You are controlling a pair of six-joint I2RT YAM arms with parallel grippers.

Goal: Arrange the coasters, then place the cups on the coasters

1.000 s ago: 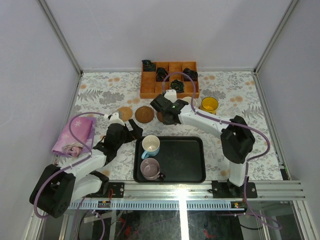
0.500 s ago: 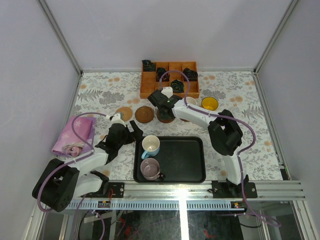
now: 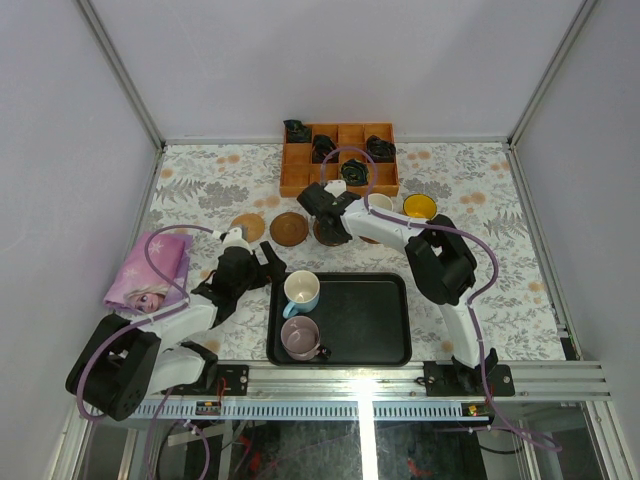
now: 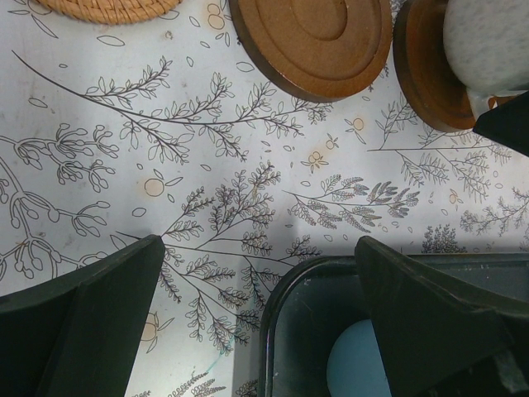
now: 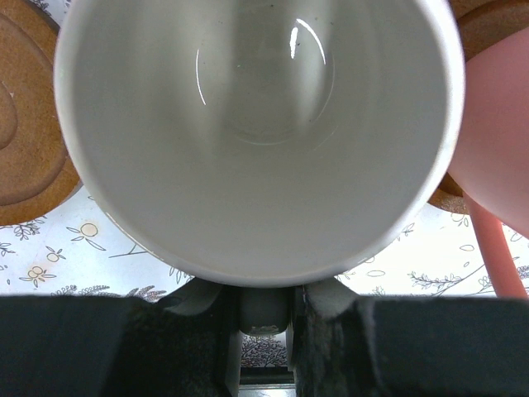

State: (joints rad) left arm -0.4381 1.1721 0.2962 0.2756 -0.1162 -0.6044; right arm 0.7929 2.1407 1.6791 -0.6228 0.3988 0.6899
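Observation:
My right gripper (image 3: 328, 212) is shut on the handle of the cream-white cup (image 5: 256, 132) and holds it over a dark brown coaster (image 4: 421, 74); whether it touches I cannot tell. To the left lie another dark brown coaster (image 3: 289, 229) and a tan woven coaster (image 3: 248, 227). A pink cup (image 5: 496, 141) stands just right of the held cup on a brown coaster (image 5: 492, 25). The yellow cup (image 3: 419, 207) stands further right. My left gripper (image 3: 262, 268) is open and empty over the tray's left corner. The light blue cup (image 3: 301, 291) and the mauve-grey cup (image 3: 300, 338) stand in the black tray (image 3: 380, 320).
An orange wooden grid box (image 3: 340, 180) with dark bundles stands at the back, just behind the right gripper. A pink printed cloth (image 3: 150, 270) lies at the left. The table has a floral cover, and white walls close it in.
My right arm has carried the cream-white cup a little to the left and back, and its elbow has swung in from the right. The left arm has barely moved.

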